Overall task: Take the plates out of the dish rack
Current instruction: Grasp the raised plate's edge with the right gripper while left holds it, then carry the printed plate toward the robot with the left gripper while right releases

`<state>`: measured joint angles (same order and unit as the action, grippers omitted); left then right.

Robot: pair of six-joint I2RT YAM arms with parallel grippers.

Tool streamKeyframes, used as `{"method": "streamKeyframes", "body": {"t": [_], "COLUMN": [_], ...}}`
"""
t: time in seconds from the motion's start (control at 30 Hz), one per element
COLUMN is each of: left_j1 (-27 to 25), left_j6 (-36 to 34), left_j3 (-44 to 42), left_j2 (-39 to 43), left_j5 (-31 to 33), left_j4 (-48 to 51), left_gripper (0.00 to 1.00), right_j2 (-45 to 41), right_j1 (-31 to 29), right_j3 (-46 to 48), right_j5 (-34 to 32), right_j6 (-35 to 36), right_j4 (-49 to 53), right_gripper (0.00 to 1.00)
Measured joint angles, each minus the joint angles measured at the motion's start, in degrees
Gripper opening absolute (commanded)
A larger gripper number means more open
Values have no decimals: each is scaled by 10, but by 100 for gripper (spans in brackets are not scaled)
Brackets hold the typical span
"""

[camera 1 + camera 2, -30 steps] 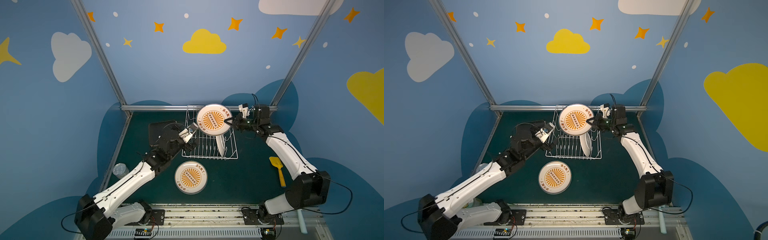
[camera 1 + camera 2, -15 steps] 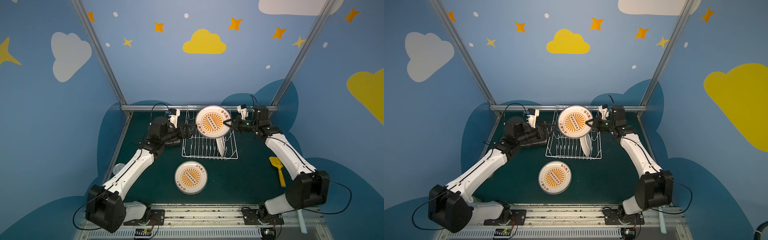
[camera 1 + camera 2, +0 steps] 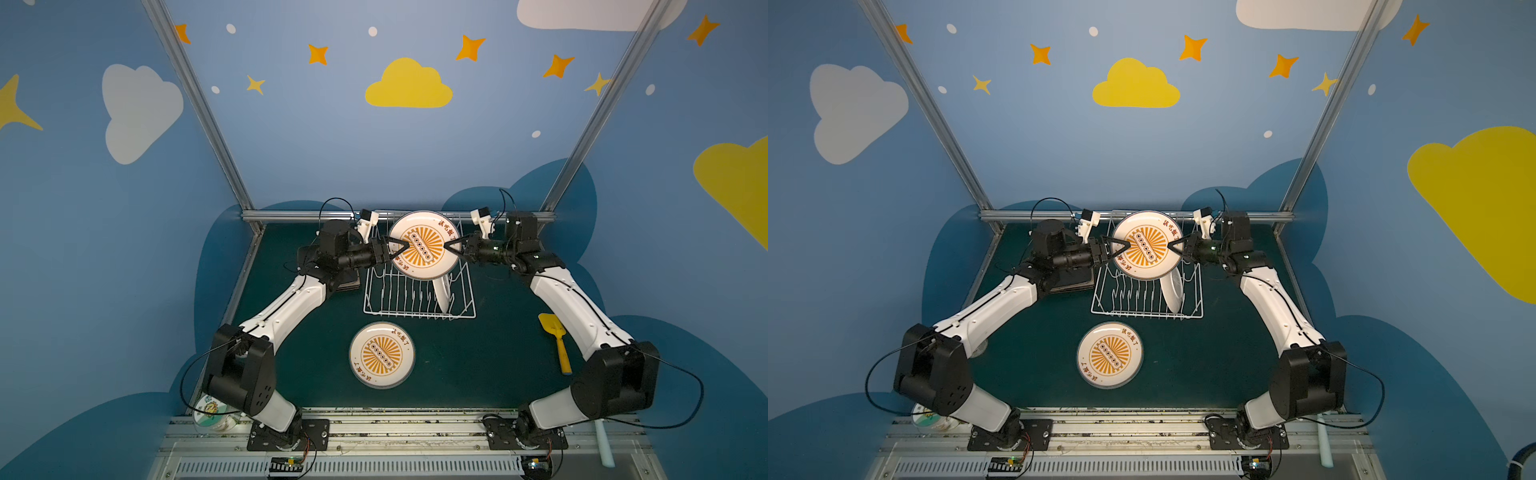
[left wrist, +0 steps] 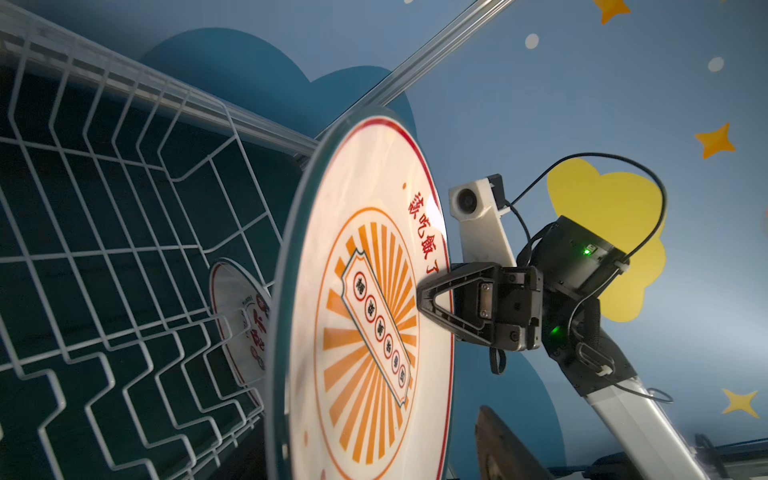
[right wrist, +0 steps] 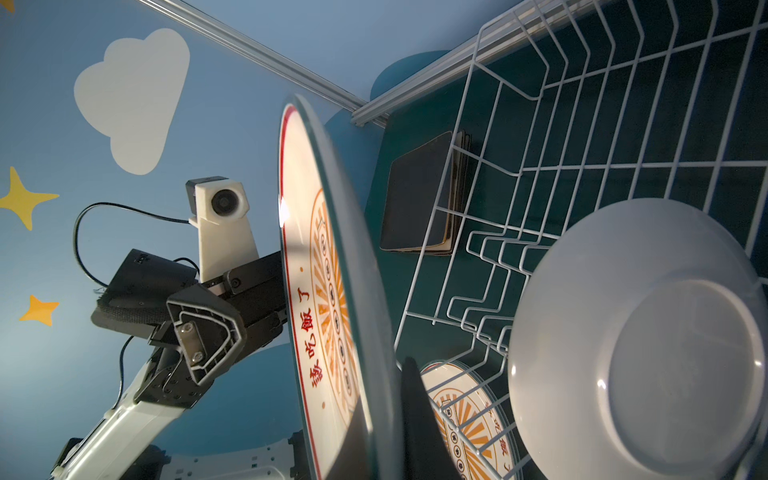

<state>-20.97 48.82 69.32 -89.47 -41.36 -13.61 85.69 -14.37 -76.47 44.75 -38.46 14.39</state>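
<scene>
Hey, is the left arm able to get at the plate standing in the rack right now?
Probably not directly. The left gripper is at the rim of the raised plate, which the right gripper holds over the rack, partly above the standing plate.

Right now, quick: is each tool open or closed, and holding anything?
Left tool: open, jaws straddling the plate rim, not clamped.
Right tool: closed, holding the same plate.
</scene>
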Motion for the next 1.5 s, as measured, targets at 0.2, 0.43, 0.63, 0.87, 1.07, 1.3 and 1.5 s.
{"method": "streamKeyframes", "body": {"t": [0.2,0.43,0.63,0.87,1.07,1.3,1.5], "left_j1": [2,5,4,9,25,40,46], "left_j6": [11,27,20,3,-29,-83,-97], "left_j3": [0,-1,-1,-10,-17,-52,-135], "left_j2": [-2,-7,-6,24,82,153,216], "left_j5": [-6,17,19,3,-3,-16,-14], "left_j4": [0,31,43,63,135,253,326], "left_gripper": [26,3,3,3,3,3,3], "right_j2": [0,0,5,-7,-49,-119,-155], "right_j1": [-1,-5,-7,-7,-7,-17,-31], "right_j3": [0,-2,-2,-1,4,67,112], "right_j5": [16,13,14,-18,-52,-75,-95], "right_j6": [1,34,37,75,149,258,363], "right_j4": [-3,-12,2,30,56,56,56], "right_gripper": [0,0,35,88,91,91,91]}}
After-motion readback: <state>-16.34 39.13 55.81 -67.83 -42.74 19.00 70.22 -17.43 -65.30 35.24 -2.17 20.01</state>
